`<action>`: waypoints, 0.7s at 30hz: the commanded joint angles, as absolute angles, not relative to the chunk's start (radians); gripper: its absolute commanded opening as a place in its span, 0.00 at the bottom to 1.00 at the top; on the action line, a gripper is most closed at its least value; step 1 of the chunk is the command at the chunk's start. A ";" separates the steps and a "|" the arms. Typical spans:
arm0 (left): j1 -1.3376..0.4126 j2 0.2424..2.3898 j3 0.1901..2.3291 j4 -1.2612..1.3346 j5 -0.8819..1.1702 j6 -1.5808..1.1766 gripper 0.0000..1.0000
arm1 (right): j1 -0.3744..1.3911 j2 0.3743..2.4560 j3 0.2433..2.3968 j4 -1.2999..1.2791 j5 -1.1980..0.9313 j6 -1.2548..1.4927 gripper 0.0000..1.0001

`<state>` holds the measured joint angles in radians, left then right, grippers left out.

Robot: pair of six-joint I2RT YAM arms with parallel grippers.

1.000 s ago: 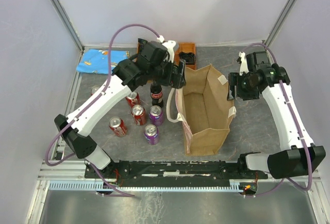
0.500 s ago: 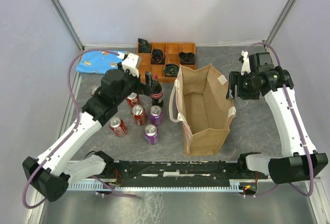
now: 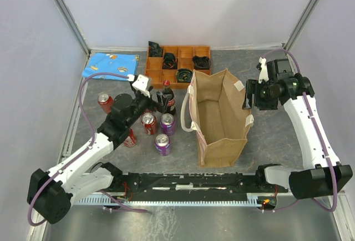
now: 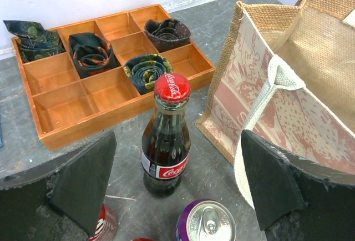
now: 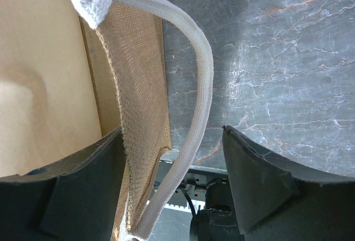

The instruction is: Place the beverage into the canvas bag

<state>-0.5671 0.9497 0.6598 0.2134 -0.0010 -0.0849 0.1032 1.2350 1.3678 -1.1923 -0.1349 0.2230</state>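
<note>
L hand (image 4: 177, 163) wide open, empty, facing cola bottle (image 4: 166, 135), not touching. Bottle upright on bench (image 3: 266, 135); bag (image 3: 222, 120) just beside it at 3 o'clock, tray (image 3: 178, 63) at 12, cans (image 3: 162, 144) at 6. R hand (image 5: 171, 146) wide too, bag's wall + handle (image 5: 195, 113) betw fingers, no clamp. Bag upright, top open.

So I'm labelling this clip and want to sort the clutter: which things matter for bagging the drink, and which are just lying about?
In the job: canvas bag; cola bottle, which the open left gripper faces; right gripper, astride the bag's wall and handle.

Lying about: cans (drinks too, but not faced); orange tray; rolled ties in it; blue cloth.
</note>
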 commanded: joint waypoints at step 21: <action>-0.570 1.281 0.594 0.757 0.043 -0.044 0.84 | 0.109 1.215 1.365 -1.219 -0.149 0.200 0.73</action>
